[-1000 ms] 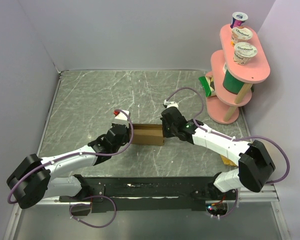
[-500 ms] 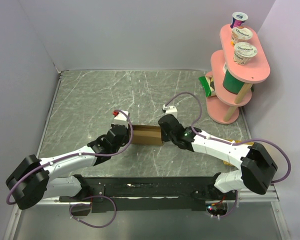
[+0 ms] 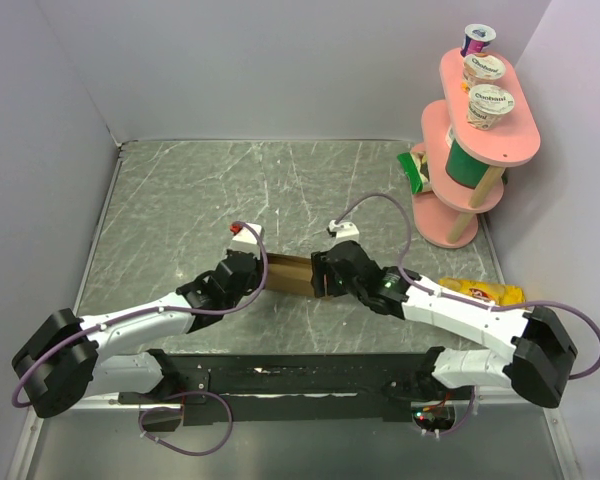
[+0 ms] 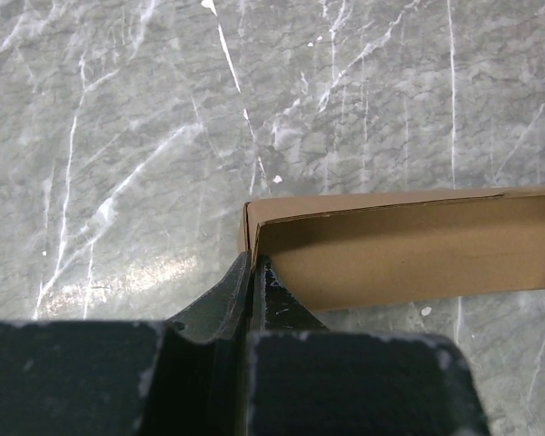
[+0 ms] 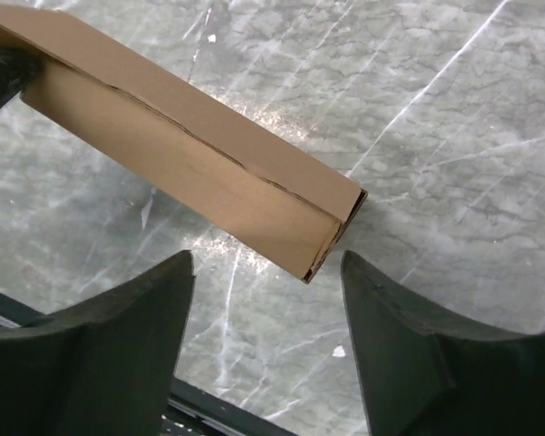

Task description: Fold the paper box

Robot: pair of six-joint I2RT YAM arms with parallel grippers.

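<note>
"Chobani" can be read on two white yogurt cups (image 3: pixel 492 105) on the top tier of a pink wooden stand (image 3: pixel 520 135), well to the right of and beyond the right jaws. The print on the purple cup (image 3: pixel 478 38) behind them is too small to read, and so is the print on the yellow snack bag (image 3: pixel 480 292) beside the right arm.

The grey marbled desk (image 3: pixel 200 190) is streaked with white veins and enclosed by plain pale lilac walls (image 3: pixel 280 70).

The left jaws are pinched together on the left end of the long, narrow brown cardboard paper box (image 3: pixel 292 275). In the left wrist view, the thin end wall of the box (image 4: pixel 409 245) runs down between their dark fingers (image 4: pixel 209 309). The box is held up off the desk, spanning the gap between the two sets of jaws.

The right jaws stand wide apart. In the right wrist view, the right end of the box (image 5: pixel 191 163) sits just ahead of the gap between their black fingers (image 5: pixel 118 309), touching neither, so they hold nothing.
</note>
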